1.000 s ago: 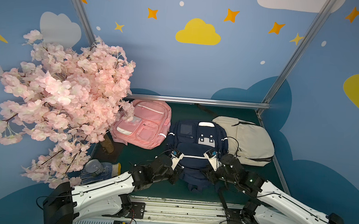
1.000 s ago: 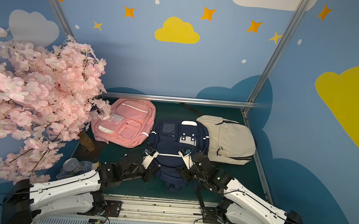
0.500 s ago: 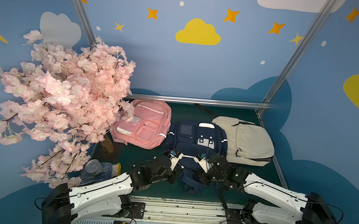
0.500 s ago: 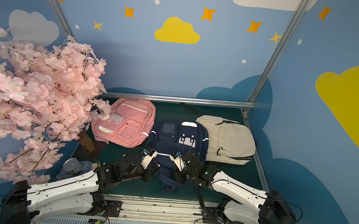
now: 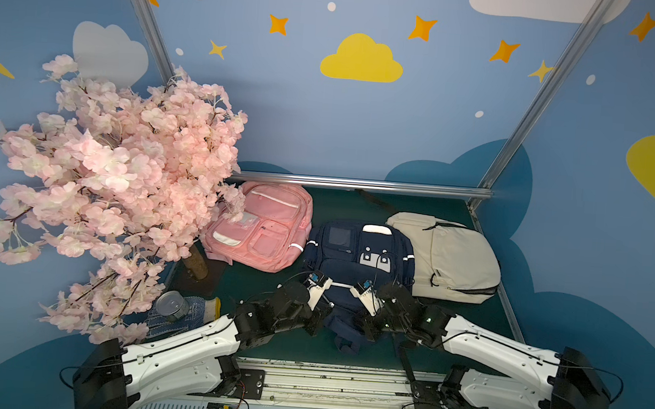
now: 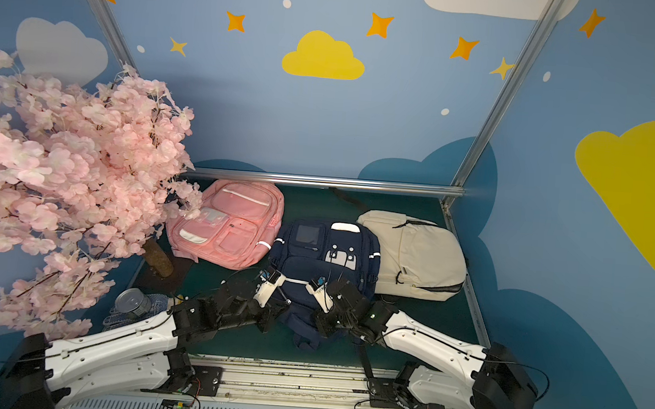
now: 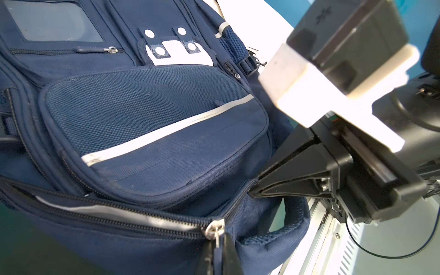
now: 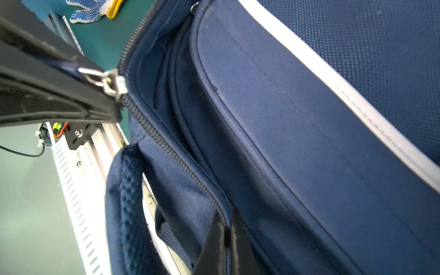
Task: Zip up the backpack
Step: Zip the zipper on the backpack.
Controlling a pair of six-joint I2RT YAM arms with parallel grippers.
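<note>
Mat [image 5: 337, 204], navy backpack [image 5: 358, 251]: L fingers [image 7: 232, 254] pinch zip pull [image 7: 217, 235]; R fingers [image 8: 213, 247] clenched, prob. on zip track [image 8: 181, 162].

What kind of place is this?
Likely a staged robot booth styled as a child's room: blue walls painted with yellow clouds, an artificial pink blossom tree, a pink fabric backpack beside a navy fabric backpack.

The left arm [image 5: 182, 345] and right arm [image 5: 497, 343] wear glossy white shells between bulky black joint housings, with thin black cables [image 5: 620, 386] looping at the shoulders, white camera brackets [image 7: 292, 71] at the wrists, and a left gripper [image 8: 114, 100] and right gripper [image 7: 254, 191] of matte black wedge-shaped fingers [image 7: 297, 171] fastened by small silver screws [image 7: 323, 188].
</note>
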